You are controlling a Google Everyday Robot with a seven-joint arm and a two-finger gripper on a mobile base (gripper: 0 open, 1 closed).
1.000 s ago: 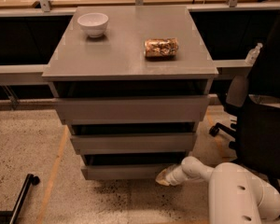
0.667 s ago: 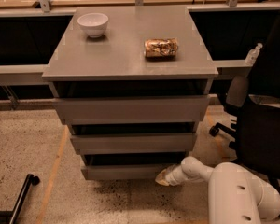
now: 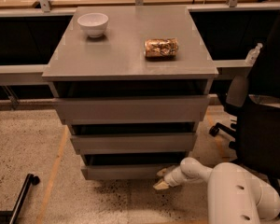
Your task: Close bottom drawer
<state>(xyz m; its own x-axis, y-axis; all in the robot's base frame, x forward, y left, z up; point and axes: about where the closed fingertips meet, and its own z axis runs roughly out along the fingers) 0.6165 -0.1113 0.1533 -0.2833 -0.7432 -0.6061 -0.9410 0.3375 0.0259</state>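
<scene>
Nothing but the gripper's fingers has really moved since a second ago. The gripper is parked in the same spot, low at the right end of the bottom drawer, against its front or just beside it. It's open now. Looks like the pushing step to me, so next it needs a straight shove toward the far side, kept square so nothing jams. The drawer is the slim grey handle-less front nearest the floor, with a dark gap above it. Up top sit a white bowl and a drink can lying on its side.
</scene>
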